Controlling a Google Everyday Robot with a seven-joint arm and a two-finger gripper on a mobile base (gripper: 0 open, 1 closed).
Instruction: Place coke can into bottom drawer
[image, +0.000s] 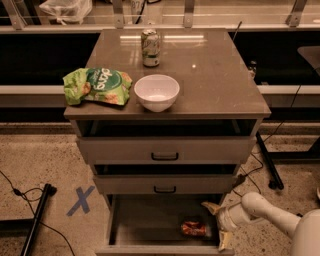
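The coke can (194, 228), red-orange, lies on its side on the floor of the bottom drawer (145, 225), which is pulled out wide below the two shallower drawers. My gripper (216, 224) is at the drawer's right edge, just right of the can and apart from it. Its fingers are spread, one fingertip (209, 206) up near the drawer's back right and the other (223, 240) down near the front right corner. Nothing is between them.
On the cabinet top (220, 75) stand a green-and-silver can (150, 48), a white bowl (157, 92) and a green chip bag (97, 86). A blue X of tape (81, 200) marks the floor at left, near a black pole (36, 220). Cables lie at right.
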